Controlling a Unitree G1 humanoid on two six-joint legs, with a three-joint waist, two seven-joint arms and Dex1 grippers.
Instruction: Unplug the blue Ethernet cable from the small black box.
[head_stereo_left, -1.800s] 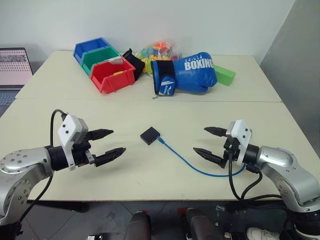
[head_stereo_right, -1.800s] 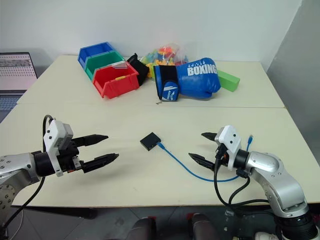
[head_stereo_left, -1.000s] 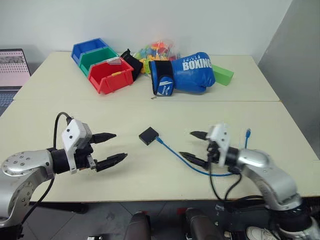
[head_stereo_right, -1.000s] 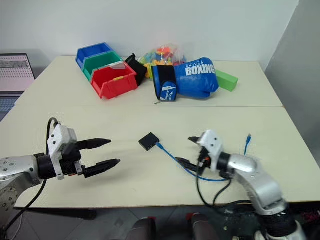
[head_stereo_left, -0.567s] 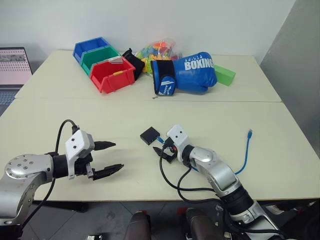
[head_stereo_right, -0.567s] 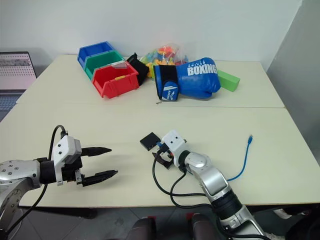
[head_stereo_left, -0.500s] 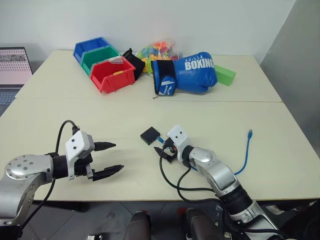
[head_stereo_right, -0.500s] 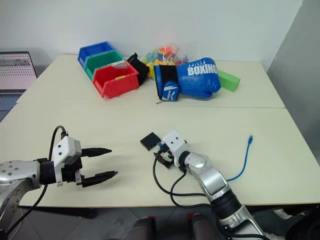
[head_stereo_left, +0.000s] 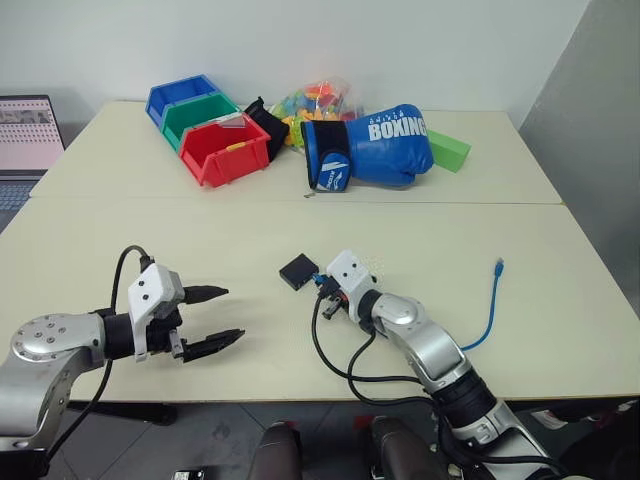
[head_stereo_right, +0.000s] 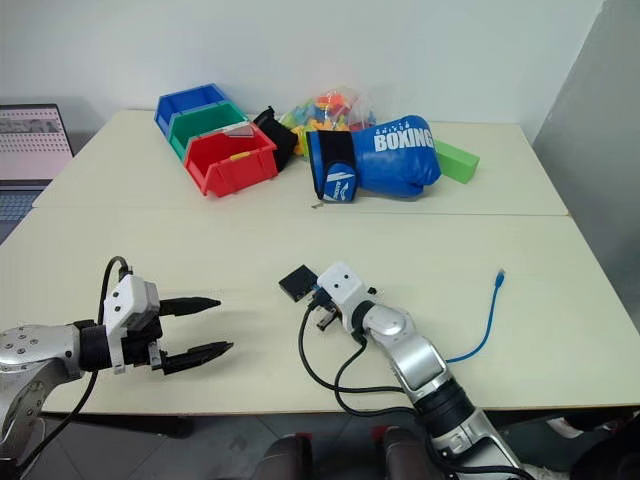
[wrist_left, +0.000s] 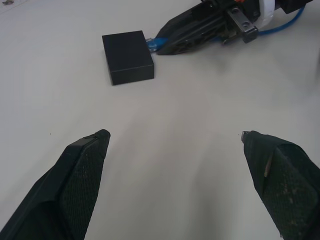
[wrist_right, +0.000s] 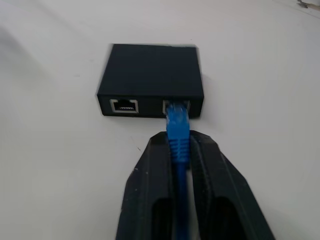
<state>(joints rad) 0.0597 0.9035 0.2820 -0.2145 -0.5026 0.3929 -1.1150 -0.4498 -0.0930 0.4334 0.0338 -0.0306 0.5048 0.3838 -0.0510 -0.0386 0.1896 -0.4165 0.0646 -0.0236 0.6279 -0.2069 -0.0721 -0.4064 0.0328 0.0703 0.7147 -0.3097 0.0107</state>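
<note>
Small black box (wrist_right: 150, 80) on the cream table (head_stereo_left: 560, 250), near the front middle, well apart from the bins and boxing glove (head_stereo_left: 372, 148) at the far side. Two ports on the near face: one empty, one occupied by the plug of the blue Ethernet cable (wrist_right: 177, 131).

Right gripper (wrist_right: 178, 150) closed on the cable's boot just behind the plug, fingertips nearly touching the box face; cable running back between the two black fingers. Remainder of cable trailing in a loose arc toward the robot's right, free plug (head_stereo_left: 498, 265) lying on the table.

Left gripper (head_stereo_left: 222, 315) fully spread, empty, hovering low over the table, well apart from the box on the robot's left.

Handling, as judged: box light and probably free to slide, so likely to follow the plug unless braced. Cable limp; pulling on the cord strains it. Best hold on the stiffer boot, close to the plug. Latch tab possibly needing pressure; not discernible here.
</note>
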